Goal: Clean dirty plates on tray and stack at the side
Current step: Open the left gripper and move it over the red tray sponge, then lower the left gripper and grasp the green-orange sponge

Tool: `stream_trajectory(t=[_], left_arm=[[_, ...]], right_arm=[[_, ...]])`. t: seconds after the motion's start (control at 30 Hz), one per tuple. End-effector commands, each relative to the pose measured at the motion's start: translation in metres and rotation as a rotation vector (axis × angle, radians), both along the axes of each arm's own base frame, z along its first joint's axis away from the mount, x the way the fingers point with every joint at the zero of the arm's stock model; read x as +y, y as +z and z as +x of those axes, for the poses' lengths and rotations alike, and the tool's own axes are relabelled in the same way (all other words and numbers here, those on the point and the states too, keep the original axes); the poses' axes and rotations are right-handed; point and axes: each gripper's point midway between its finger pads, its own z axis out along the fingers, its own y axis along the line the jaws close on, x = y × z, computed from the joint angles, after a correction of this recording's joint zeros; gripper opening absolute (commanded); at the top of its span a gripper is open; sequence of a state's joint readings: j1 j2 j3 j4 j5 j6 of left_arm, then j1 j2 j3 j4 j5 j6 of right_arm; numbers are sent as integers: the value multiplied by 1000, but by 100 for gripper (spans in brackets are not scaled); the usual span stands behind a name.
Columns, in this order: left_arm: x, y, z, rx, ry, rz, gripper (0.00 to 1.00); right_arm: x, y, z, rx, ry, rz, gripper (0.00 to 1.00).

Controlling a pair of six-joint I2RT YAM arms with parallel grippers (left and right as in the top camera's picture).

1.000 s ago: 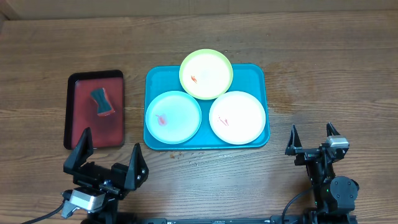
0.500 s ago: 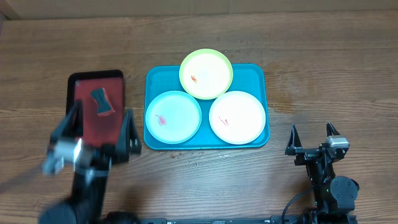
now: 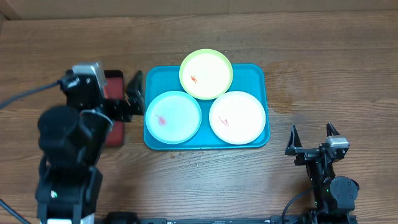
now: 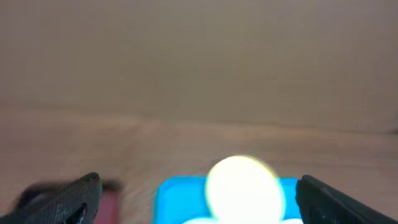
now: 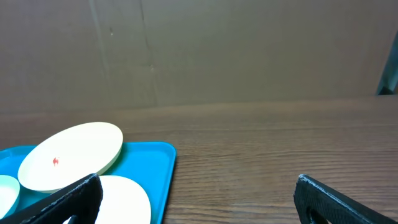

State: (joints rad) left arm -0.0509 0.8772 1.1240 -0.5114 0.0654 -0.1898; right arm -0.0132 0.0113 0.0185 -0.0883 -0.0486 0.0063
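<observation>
Tray: the teal tray [image 3: 252, 78] lies mid-table on the wooden table [image 3: 323, 62], with rounded corners and a raised rim.
Plates: all three are on the tray. The yellow-green plate [image 3: 206, 74] sits at the tray's far edge, overhanging the rim. The pale blue plate [image 3: 173, 117] fills the tray's near-left part. The white plate [image 3: 237, 117] fills its near-right part.
Contact: the yellow-green plate overlaps the edges of the other two.
Look: each plate is round and shallow and carries a small red smear.
Beside the tray: a smaller red tray with a black rim [image 3: 115, 134] lies just off the tray's left side.
In the way: the left arm hangs over the red tray and hides most of it from above. No arm covers the plates.
Left gripper [image 4: 199, 186]: by the tray's left edge, jaws spread wide and empty. Its wrist view is blurred.
Right gripper [image 3: 311, 135]: off the tray's near-right corner, apart from it, jaws spread wide and empty.
</observation>
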Motion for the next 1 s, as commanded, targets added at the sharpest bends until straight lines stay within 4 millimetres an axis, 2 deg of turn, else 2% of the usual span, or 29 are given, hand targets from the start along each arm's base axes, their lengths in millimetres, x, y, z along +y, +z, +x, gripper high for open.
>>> stream_trajectory(t=[0.0,0.13,0.3,0.37,0.43,0.53,0.67,0.8,0.97], left_arm=[[48,27,10,54,283,60,100],[50,12,26,263,287,119,100],[32,-25,45,455,184,116,100],[35,-38,50,501,194,130,100],[48,-49,53,540,279,96,100],[78,-62,55,596,420,-1,100],[118,-83,58,689,496,-132,100],[133,-109,58,786,429,-356,100],[154,-130,61,829,430,-494,100]], right_arm=[[1,-2,0,-4,4,-3,100],[1,-2,0,-4,4,-3,100],[1,-2,0,-4,4,-3,100],[1,-2,0,-4,4,-3,100],[1,-2,0,-4,4,-3,100],[1,-2,0,-4,4,-3,100],[1,-2,0,-4,4,-3,100],[1,-2,0,-4,4,-3,100],[1,-2,0,-4,4,-3,100]])
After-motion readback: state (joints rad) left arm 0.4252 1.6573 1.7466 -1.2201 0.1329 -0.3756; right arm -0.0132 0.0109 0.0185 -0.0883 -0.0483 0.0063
